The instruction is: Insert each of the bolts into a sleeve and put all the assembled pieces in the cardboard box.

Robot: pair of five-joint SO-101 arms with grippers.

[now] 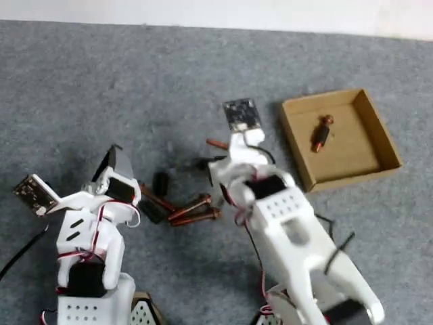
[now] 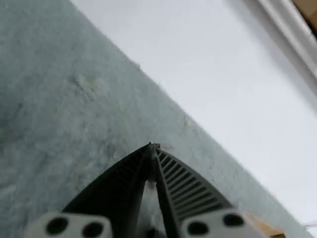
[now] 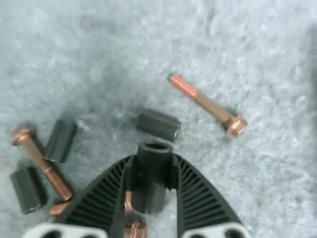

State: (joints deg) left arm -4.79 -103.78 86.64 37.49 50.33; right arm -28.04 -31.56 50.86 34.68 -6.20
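Observation:
My right gripper (image 3: 153,159) is shut on a dark sleeve (image 3: 152,173) held just above the carpet; copper from a bolt (image 3: 130,202) shows between the fingers behind it. Right ahead lie a loose sleeve (image 3: 158,125) and a copper bolt (image 3: 205,104). Off to one side are two more sleeves (image 3: 60,140) (image 3: 27,189) and another bolt (image 3: 42,161). In the high view, several bolts (image 1: 194,210) and sleeves (image 1: 160,181) lie between the arms. The cardboard box (image 1: 299,145) at the right holds one assembled piece (image 1: 321,133). My left gripper (image 2: 151,148) is shut and empty, raised at the left (image 1: 116,162).
Grey carpet covers the table; a white strip runs along its far edge (image 1: 270,13). The right arm's body (image 1: 298,237) stretches from the front edge toward the middle. Open carpet lies to the far left and behind the parts.

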